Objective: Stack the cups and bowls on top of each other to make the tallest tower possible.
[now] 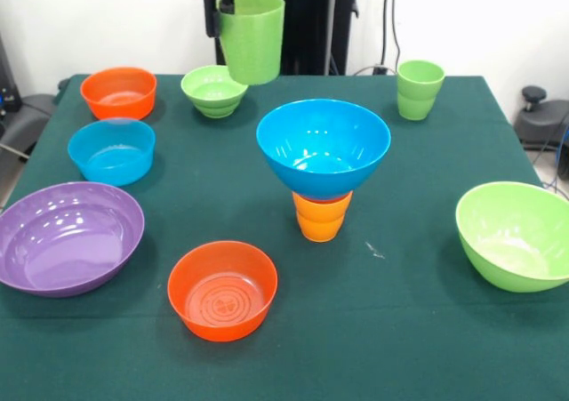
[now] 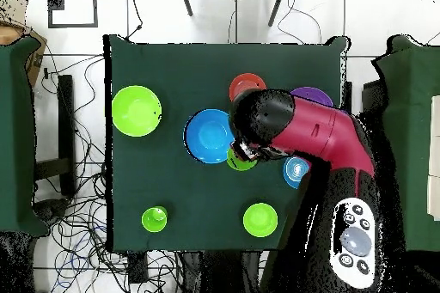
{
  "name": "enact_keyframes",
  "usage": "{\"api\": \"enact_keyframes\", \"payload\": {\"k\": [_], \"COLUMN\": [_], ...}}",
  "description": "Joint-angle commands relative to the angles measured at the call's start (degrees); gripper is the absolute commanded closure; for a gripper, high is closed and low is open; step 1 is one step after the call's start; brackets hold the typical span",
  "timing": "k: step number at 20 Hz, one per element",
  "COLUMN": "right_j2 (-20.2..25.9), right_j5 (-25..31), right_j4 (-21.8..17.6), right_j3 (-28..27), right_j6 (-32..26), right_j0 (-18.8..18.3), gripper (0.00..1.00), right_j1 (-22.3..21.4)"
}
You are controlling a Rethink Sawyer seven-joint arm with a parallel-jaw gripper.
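Note:
My gripper (image 1: pixel 224 10) is shut on the rim of a green cup (image 1: pixel 252 36) and holds it high above the middle of the table, up and to the left of the tower. The tower is a large blue bowl (image 1: pixel 324 143) resting upright on an upright orange cup (image 1: pixel 322 216) at mid-table. In the overhead view the held green cup (image 2: pixel 239 162) shows just beside the blue bowl (image 2: pixel 209 135), under the red arm (image 2: pixel 301 135). A second green cup (image 1: pixel 420 88) stands at the far right.
Loose on the green table (image 1: pixel 400 330) are a small lime bowl (image 1: pixel 213 90), an orange bowl (image 1: pixel 118 92), a light blue bowl (image 1: pixel 111 150), a purple bowl (image 1: pixel 67 236), a near orange bowl (image 1: pixel 222 290) and a large lime bowl (image 1: pixel 516 234).

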Motion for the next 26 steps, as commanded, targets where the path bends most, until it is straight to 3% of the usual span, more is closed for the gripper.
{"api": "enact_keyframes", "payload": {"k": [1,11,26], "right_j2": [3.89,5.46,4.89], "right_j5": [5.91,5.94,-1.56], "right_j4": [2.89,3.32,6.62], "right_j3": [-0.88,-0.93,1.37], "right_j6": [15.32,16.94,21.76], "right_j0": [0.6,-0.21,1.34], "gripper": [1.0,1.0,1.0], "right_j1": [3.7,3.58,4.59]}}
